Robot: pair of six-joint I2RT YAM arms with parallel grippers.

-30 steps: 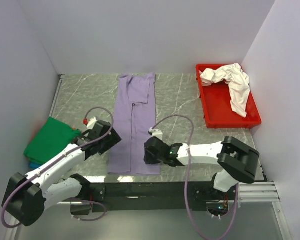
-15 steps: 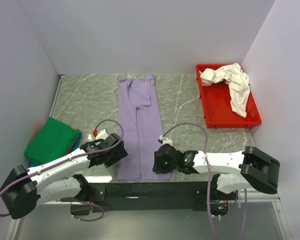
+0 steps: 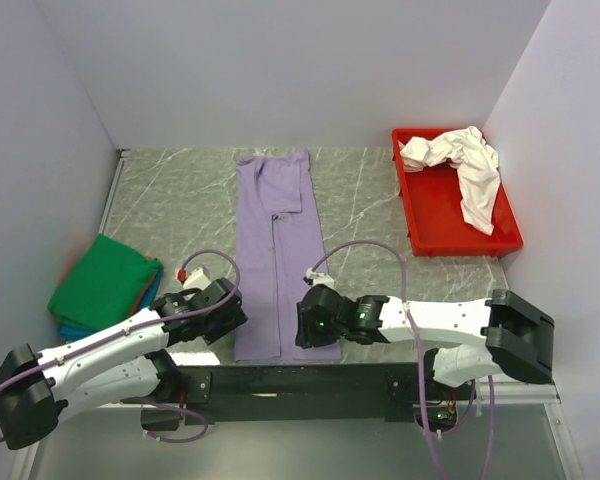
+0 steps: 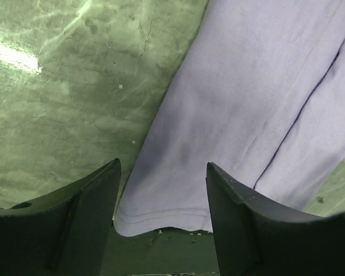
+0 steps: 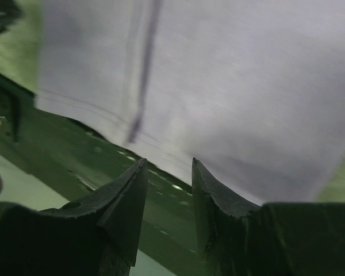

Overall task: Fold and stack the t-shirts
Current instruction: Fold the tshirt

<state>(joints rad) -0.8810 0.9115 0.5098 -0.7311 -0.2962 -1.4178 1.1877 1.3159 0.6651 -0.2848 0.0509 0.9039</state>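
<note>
We saw the lavender t-shirt [image 3: 277, 250] lying flat, lengthwise, on the counter [image 3: 180, 190]. Our left gripper [image 4: 163, 168] hovered partly open at its near-left hem. Our right gripper [image 5: 168, 165], narrowly parted and empty, sat near-right.

We can read no text, label, brand, number or sign in any of the views; the cloth and the other surfaces we see carry no lettering we can make out.
</note>
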